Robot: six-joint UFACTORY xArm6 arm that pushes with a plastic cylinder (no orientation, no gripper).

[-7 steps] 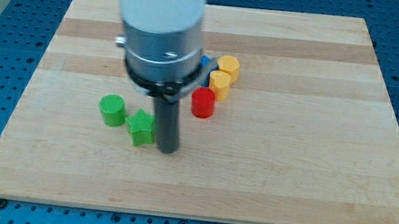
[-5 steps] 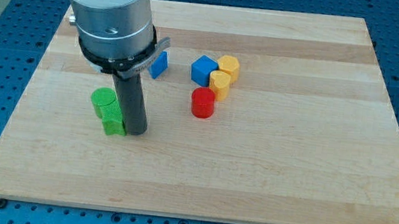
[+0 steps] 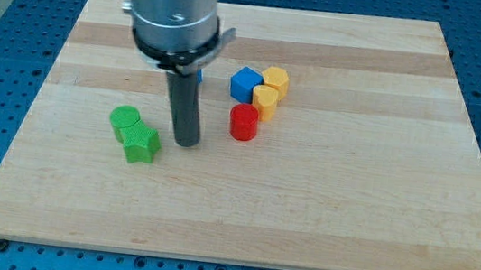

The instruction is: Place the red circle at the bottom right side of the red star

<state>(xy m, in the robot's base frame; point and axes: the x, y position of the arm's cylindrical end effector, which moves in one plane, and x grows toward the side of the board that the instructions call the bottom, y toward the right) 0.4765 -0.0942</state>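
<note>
Nearest the tabletop's bottom edge, left of centre: green star (image 3: 139, 145) with a green cylinder (image 3: 125, 122) touching it on the upper left. Both sit just beside my tip (image 3: 186, 142), to its left, a small gap showing.

My tip is down at board level, left-centre of the tabletop (image 3: 350, 211), touching no block. No jaws on this rig, just the bare rod, so nothing is held or clamped.

Key relation: the red circle (image 3: 244, 123) lies to the view's right of my tip and slightly toward the top edge, near but apart, bare wood between them. Any push on it from here would start on its left side, I'd judge.

Behind the red circle, toward the top edge, a tight cluster: a yellow block (image 3: 265, 101) touching or almost touching it at upper right, a second yellow block (image 3: 276, 81) behind that, and a blue cube (image 3: 245, 84) to their left. Yellow shapes are hard to read, maybe hexagon-ish.

Hidden or unclear: no red star visible anywhere on the tabletop. The arm's grey housing covers the upper left-centre area; a sliver of blue (image 3: 198, 75) peeks beside the rod there, shape not readable. The star may be under the housing, can't tell. Without it the target spot can't be fixed.
</note>
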